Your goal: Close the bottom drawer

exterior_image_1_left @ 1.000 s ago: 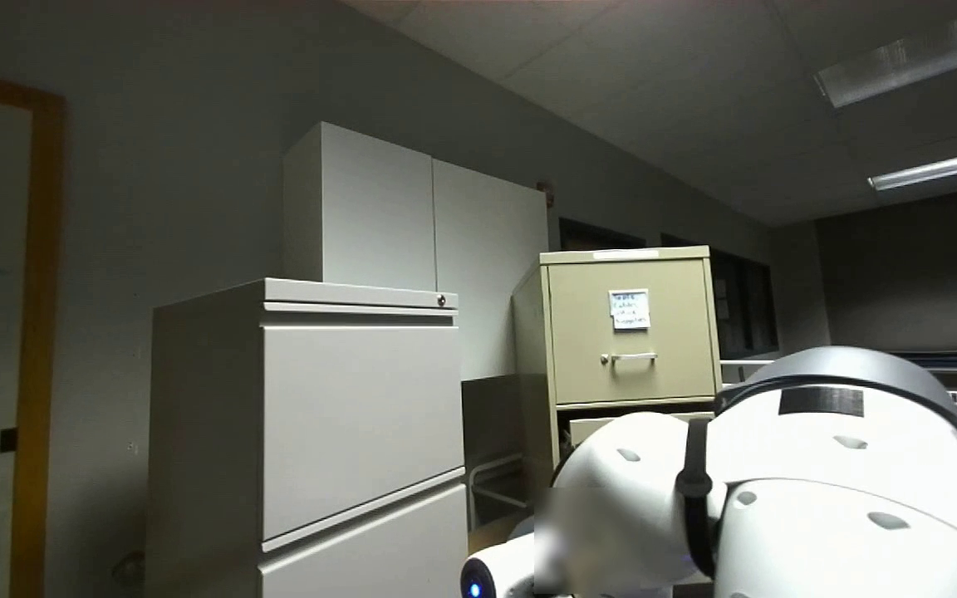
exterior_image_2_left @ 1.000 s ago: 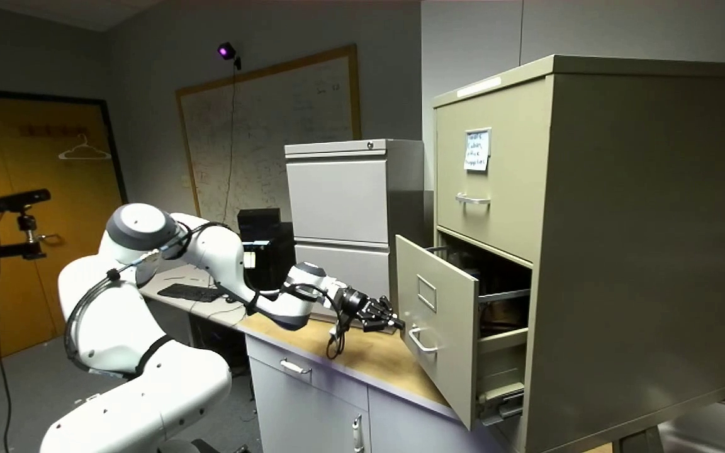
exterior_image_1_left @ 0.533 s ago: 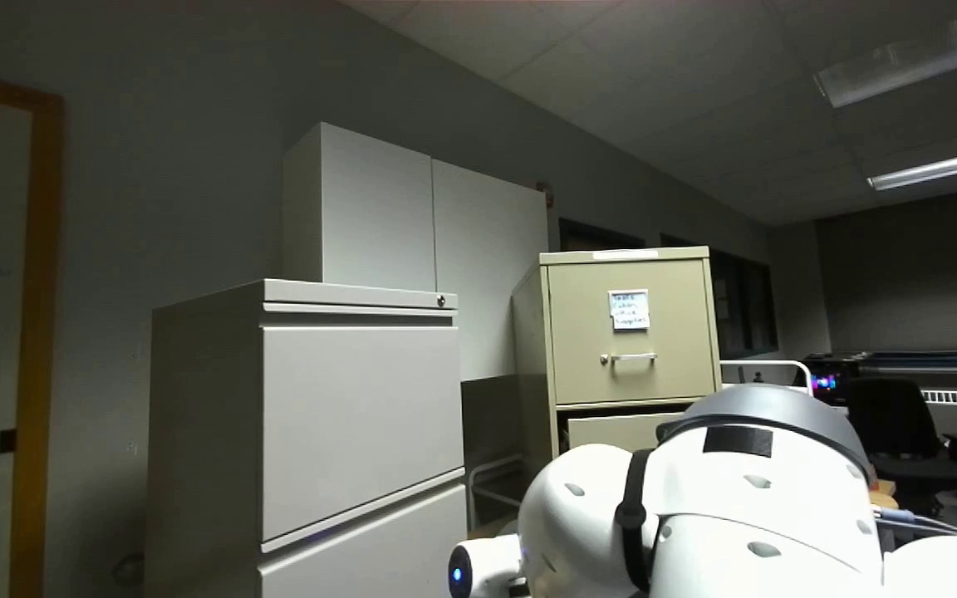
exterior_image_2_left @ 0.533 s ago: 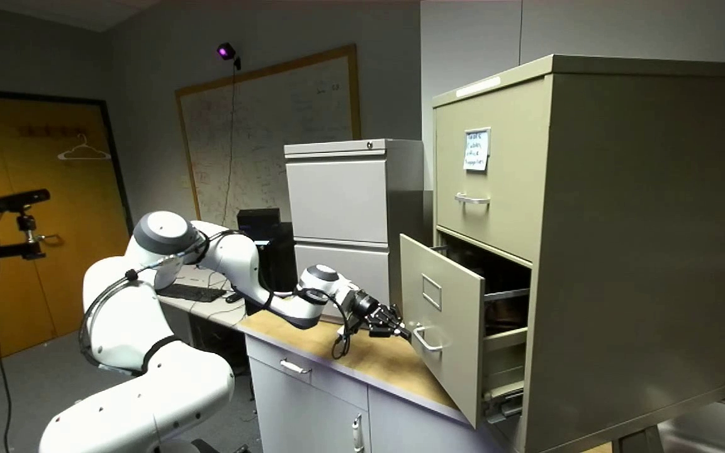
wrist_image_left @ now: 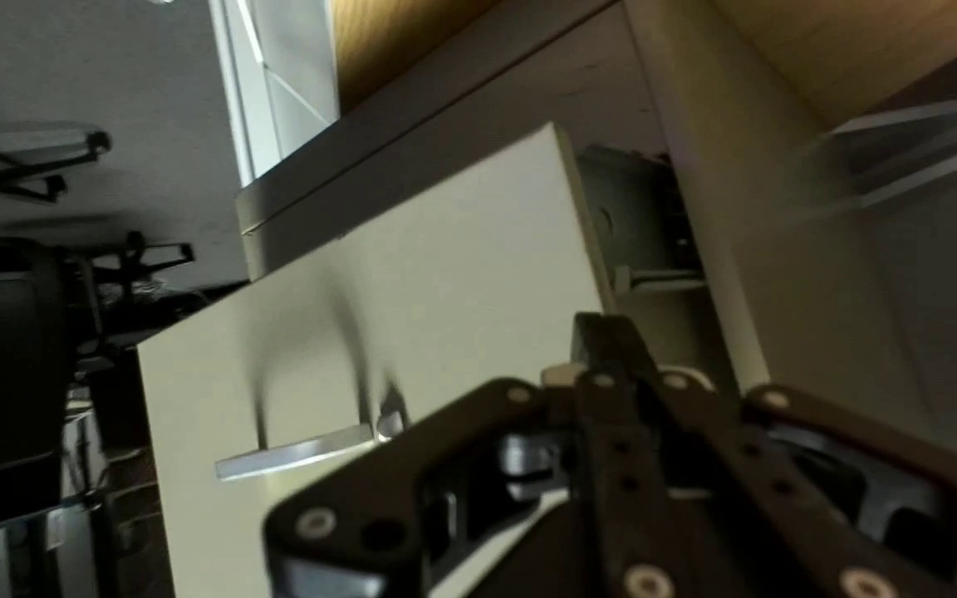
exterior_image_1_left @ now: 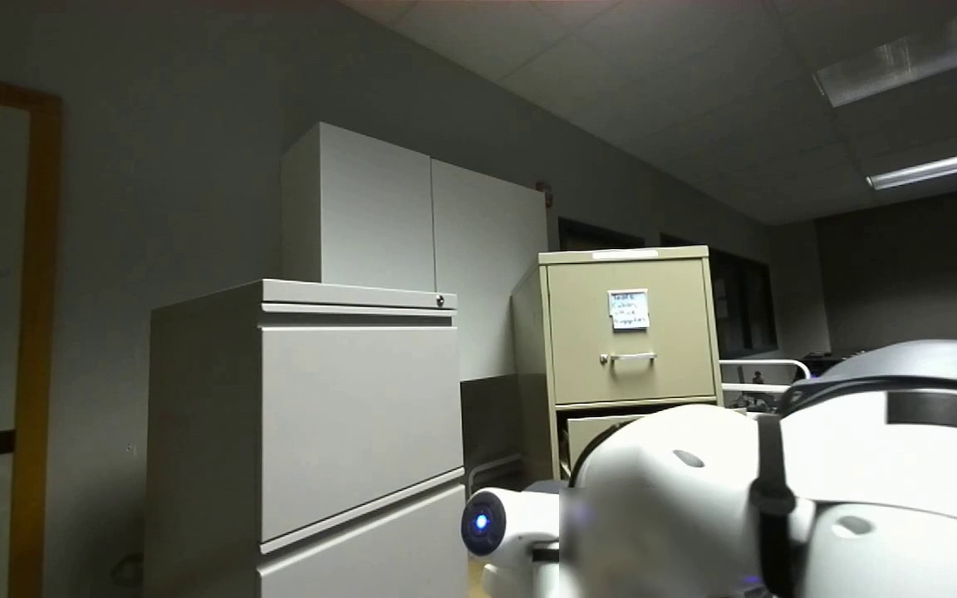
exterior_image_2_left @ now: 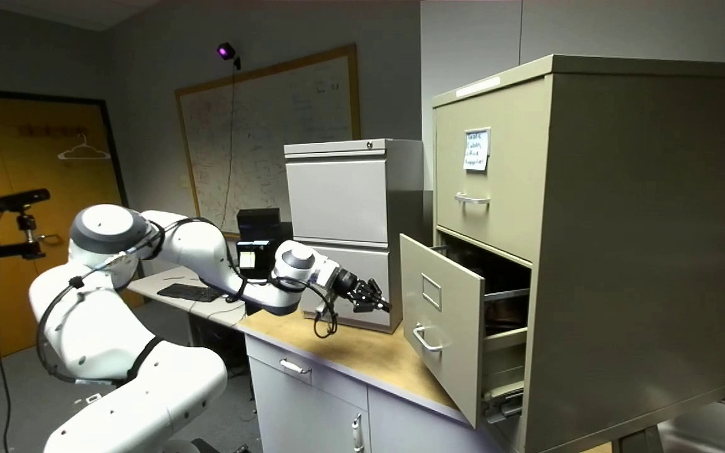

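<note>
The tan bottom drawer [exterior_image_2_left: 454,308] stands partly pulled out of the tan file cabinet [exterior_image_2_left: 639,251] in an exterior view. A strip of it also shows in an exterior view [exterior_image_1_left: 599,430], mostly behind the arm. Its silver handle [exterior_image_2_left: 427,340] also shows in the wrist view [wrist_image_left: 296,453]. My gripper [exterior_image_2_left: 387,307] is in front of the drawer face, apart from it, at its far side. In the wrist view the gripper [wrist_image_left: 609,328] has its fingertips together with nothing between them. They overlap the drawer's edge by the opening.
A grey file cabinet [exterior_image_2_left: 337,201] stands behind the gripper on the wooden counter [exterior_image_2_left: 362,346]. A desk with a keyboard [exterior_image_2_left: 189,292] lies behind the arm. The tan cabinet's top drawer [exterior_image_2_left: 488,170] is shut. A camera on a stand [exterior_image_2_left: 11,202] is at the left.
The drawer moved slightly inward between the oldest and middle frames and has stayed there. The gripper first moved toward the drawer, then drew back and up, away from its face.
</note>
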Motion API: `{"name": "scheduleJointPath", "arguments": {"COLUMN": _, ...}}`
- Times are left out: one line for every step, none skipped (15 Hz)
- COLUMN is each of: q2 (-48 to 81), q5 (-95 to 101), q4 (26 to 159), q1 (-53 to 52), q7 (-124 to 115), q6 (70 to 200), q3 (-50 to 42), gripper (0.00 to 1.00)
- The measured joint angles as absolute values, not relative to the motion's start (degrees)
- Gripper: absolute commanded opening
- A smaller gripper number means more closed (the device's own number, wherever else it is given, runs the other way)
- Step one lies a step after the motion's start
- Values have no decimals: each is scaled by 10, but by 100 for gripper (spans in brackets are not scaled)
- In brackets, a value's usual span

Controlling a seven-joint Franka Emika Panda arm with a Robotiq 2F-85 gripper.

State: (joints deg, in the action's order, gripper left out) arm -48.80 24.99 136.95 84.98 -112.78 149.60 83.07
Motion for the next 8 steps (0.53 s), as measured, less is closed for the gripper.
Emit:
{"name": "scheduleJointPath", "arguments": {"q2": -484, "q5": 246, "q4": 1396, "q1": 804, "q7": -1104, "q6": 1522, "q3": 789, "gripper": 4}}
{"name": "scheduleJointPath", "arguments": {"q2": -478, "q5": 246, "q4": 1423, "q1": 758, "q7": -1082, "q6": 1545, "q3": 746, "gripper": 4}}
{"name": "scheduleJointPath", "arguments": {"q2": -472, "q5": 243, "q4": 1452, "q1": 712, "q7": -1055, "q6": 1569, "q3": 701, "gripper": 4}}
{"name": "scheduleJointPath", "arguments": {"q2": -466, "q5": 237, "q4": 1477, "q1": 669, "q7": -1025, "q6": 1590, "q3": 658, "gripper": 3}}
{"name": "scheduleJointPath", "arguments": {"q2": -459, "q5": 230, "q4": 1502, "q1": 631, "q7": -993, "q6": 1608, "q3": 617, "gripper": 4}}
{"name": "scheduleJointPath", "arguments": {"q2": -451, "q5": 223, "q4": 1523, "q1": 596, "q7": -962, "q6": 1621, "q3": 579, "gripper": 2}}
{"name": "scheduleJointPath", "arguments": {"q2": -445, "q5": 217, "q4": 1539, "q1": 570, "q7": -939, "q6": 1624, "q3": 548, "gripper": 1}}
{"name": "scheduleJointPath", "arguments": {"q2": -444, "q5": 216, "q4": 1551, "q1": 557, "q7": -926, "q6": 1625, "q3": 525, "gripper": 0}}
